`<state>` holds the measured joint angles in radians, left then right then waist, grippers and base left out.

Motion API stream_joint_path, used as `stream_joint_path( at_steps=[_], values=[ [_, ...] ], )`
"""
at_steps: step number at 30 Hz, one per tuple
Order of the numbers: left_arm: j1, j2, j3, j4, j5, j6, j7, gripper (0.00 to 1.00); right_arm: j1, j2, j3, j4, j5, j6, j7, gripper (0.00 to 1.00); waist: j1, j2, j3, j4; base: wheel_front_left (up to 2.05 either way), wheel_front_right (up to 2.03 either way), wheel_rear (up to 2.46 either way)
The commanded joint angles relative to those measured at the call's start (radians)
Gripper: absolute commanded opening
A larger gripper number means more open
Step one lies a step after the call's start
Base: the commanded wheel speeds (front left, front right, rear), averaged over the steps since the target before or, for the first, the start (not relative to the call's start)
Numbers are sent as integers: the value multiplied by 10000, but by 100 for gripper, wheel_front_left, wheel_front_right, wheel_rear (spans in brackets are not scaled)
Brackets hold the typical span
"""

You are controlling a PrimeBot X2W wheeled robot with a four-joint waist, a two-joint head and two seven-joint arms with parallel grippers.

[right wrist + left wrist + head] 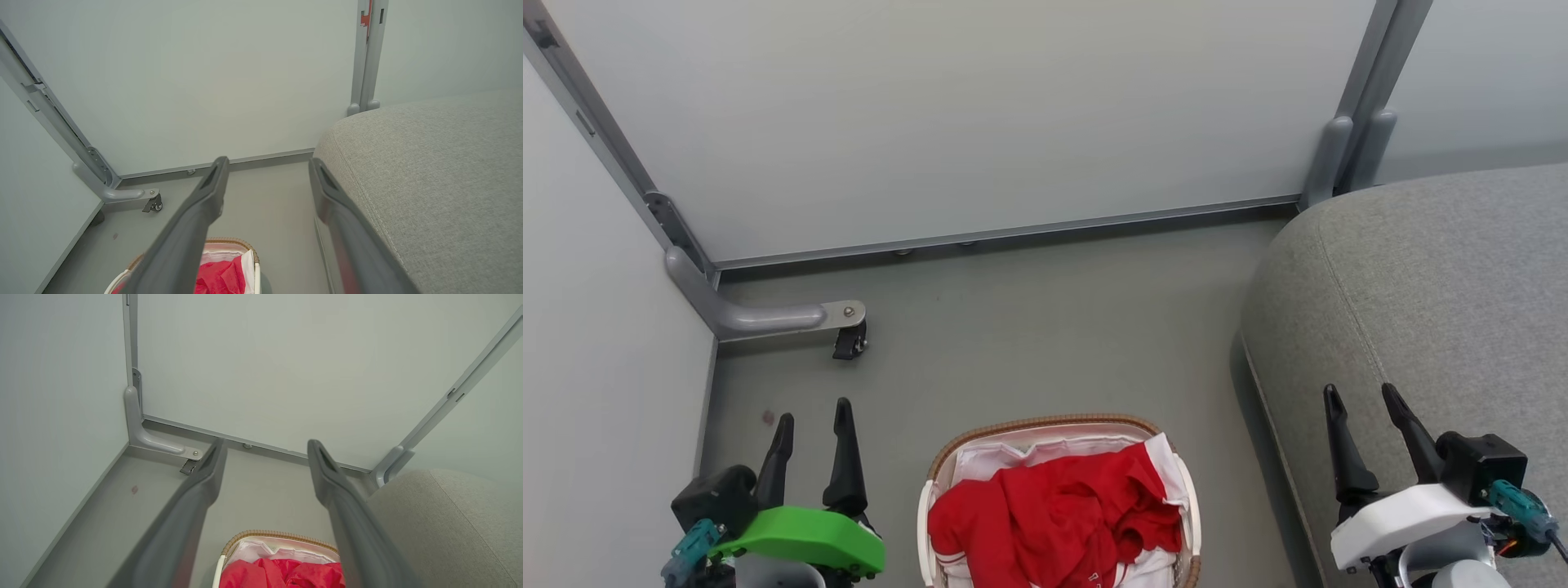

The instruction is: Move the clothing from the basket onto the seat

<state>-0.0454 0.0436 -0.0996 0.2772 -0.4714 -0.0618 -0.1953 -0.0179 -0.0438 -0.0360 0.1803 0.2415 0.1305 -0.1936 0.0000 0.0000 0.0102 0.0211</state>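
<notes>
At the bottom centre of the head view, the clothing (1054, 514) lies heaped in the basket (1045, 425), its red folds bunched over the white liner (984, 461). The seat (1437, 286) fills the right side, and the part of it in view carries nothing red, so I judge the move not yet begun.

The left claw (814, 411) hangs at the lower left, fingers apart and empty, beside the basket over bare floor (1029, 327). The right claw (1360, 389), at the lower right, is likewise spread and empty, above the seat's front edge.

Several things could go wrong from here:
- The liner shows just beside the red fabric at the upper rim. A pinch that goes too deep or too near the edge could catch both, and the light basket might lift or tip.
- The garments look tangled together. A grip on a thin fold may slip, or one piece may ride up with the other and fall on the floor between basket and seat.
- A trailing sleeve could snag the woven rim.
- Fingers coming down off-centre may strike that rim.
- The basket's near end is cut off by the frame's bottom edge, so what lies there cannot be judged.
</notes>
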Motion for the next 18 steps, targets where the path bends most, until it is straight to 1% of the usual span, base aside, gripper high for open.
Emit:
stream_joint_path(
  at_steps=[1, 18],
  values=[
    [53, 79, -38, 29, 270, 16, -82, 100, 53, -62, 10, -74, -302, 3, -106, 100, 0, 0, 2, 3, 0, 0, 0],
    [113, 88, -229, 290, 1383, 80, -423, 100, 208, -78, 62, -136, -1689, 3, -450, 100, 0, 0, 12, 69, 0, 0, 0]
  ],
)
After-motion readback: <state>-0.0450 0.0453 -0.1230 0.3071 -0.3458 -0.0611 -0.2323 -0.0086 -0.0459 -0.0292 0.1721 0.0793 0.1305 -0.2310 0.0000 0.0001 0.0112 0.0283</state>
